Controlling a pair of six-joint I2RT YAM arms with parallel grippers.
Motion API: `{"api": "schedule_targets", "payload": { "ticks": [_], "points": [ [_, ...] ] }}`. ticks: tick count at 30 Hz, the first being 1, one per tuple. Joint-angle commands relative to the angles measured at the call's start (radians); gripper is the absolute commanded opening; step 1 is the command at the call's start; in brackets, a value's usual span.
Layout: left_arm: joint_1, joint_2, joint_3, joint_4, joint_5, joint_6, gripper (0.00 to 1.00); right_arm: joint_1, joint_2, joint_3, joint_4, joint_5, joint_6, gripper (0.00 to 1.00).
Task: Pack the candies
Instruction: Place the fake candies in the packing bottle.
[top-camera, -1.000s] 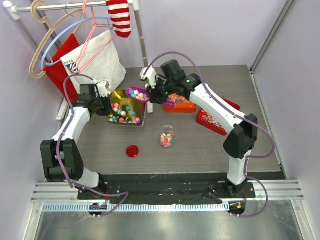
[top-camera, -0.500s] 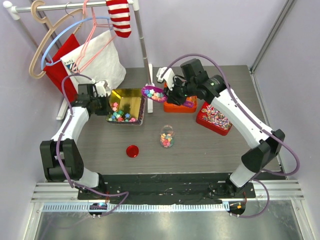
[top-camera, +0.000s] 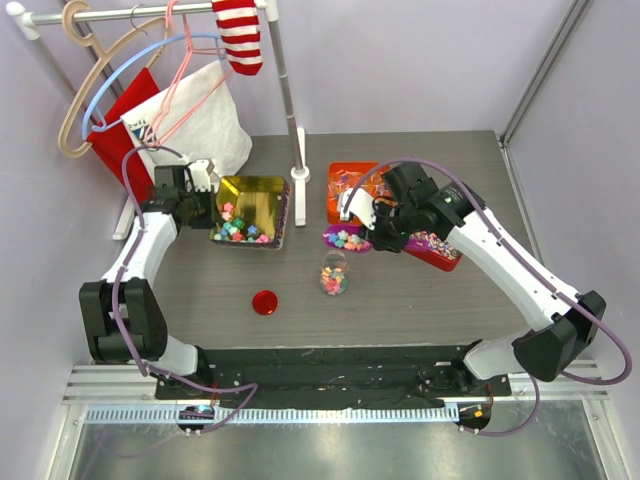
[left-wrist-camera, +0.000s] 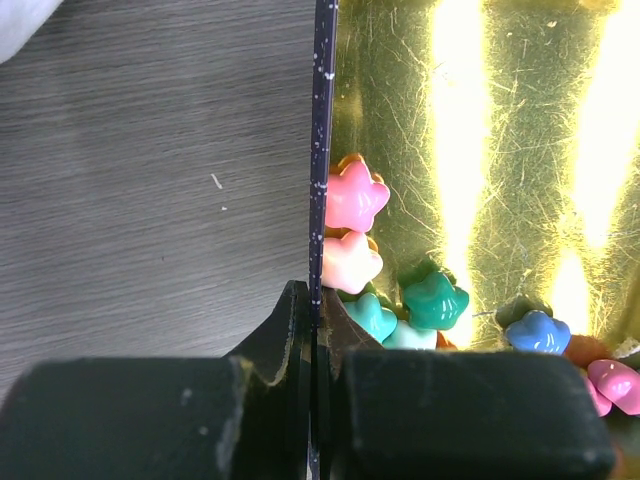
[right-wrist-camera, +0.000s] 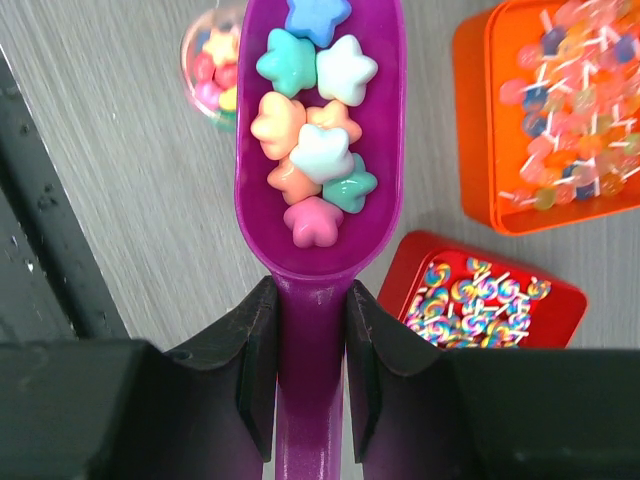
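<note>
Pinching tin (left-wrist-camera: 520, 120) edge: left fingers (left-wrist-camera: 272, 340); right fingers (right-wrist-camera: 250, 345) gripping scoop (right-wrist-camera: 378, 228) of candies (right-wrist-camera: 318, 150) near jar (top-camera: 334, 272)

Table (top-camera: 400, 300): grey wood-grain top.
Orange tin (right-wrist-camera: 475, 100): open, at the far side, filled with small shiny lollipops.
Red tin (right-wrist-camera: 430, 245): open, just beside the orange tin, holding swirl-patterned lollipops.
Red round cap (top-camera: 264, 302): lying flat on the table, near the front, well apart from both tins.
Clothes rail (top-camera: 120, 14): far left, white; its upright post (top-camera: 290, 110) stands on the table.
On the rail: beige hanger (top-camera: 72, 115), blue hanger (top-camera: 105, 85), pink hanger (top-camera: 185, 80), red-and-white striped sock (top-camera: 240, 35), white bag (top-camera: 200, 125), red cloth (top-camera: 120, 135).
</note>
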Motion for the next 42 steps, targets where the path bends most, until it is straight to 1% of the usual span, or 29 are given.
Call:
{"api": "schedule_targets", "payload": {
  "ticks": [1,5,16,27,42],
  "points": [
    [0.006,-0.011,0.060,0.003,0.011,-0.002,0.00,0.003,-0.063,-0.049,-0.003,0.047,-0.049,0.01],
    [0.006,-0.012,0.057,0.000,-0.003,0.001,0.00,0.005,-0.074,-0.064,-0.037,0.075,-0.071,0.01],
    [0.006,0.001,0.053,-0.002,-0.027,0.010,0.00,0.023,-0.028,0.003,-0.158,0.119,-0.125,0.01],
    [0.006,-0.005,0.040,0.006,-0.030,0.009,0.00,0.066,0.031,0.039,-0.187,0.167,-0.137,0.01],
    [0.007,0.001,0.031,0.018,-0.024,0.002,0.00,0.098,0.061,0.071,-0.207,0.217,-0.152,0.01]
  ]
}}
